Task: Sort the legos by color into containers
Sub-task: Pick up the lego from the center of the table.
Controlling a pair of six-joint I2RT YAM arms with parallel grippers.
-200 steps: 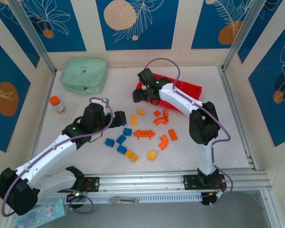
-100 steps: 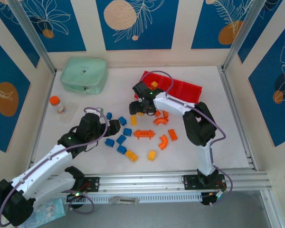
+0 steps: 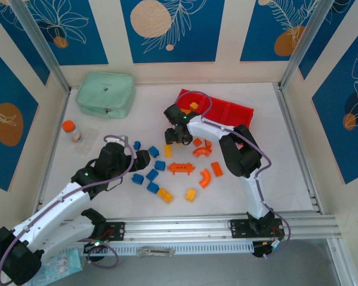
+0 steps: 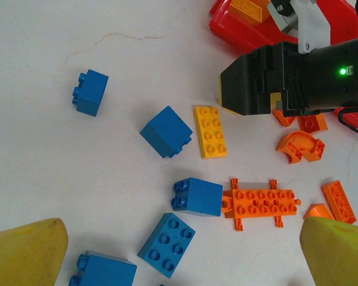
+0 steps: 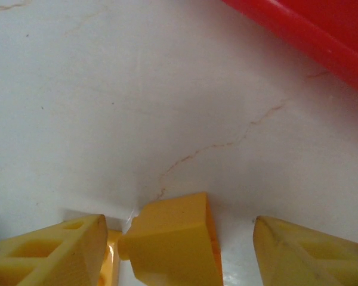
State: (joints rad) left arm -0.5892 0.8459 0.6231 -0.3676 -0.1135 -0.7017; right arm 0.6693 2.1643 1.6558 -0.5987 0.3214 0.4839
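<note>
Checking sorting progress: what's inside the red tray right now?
At least two yellow bricks lie in the red tray's leftmost compartment. I see none in the other two. The right arm hides that leftmost compartment's near corner.

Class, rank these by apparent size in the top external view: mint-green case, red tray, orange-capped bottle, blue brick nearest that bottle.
1. Mint-green case and red tray: near equal, and the right arm covers part of the tray, so unranked.
2. Orange-capped bottle.
3. Blue brick.
</note>
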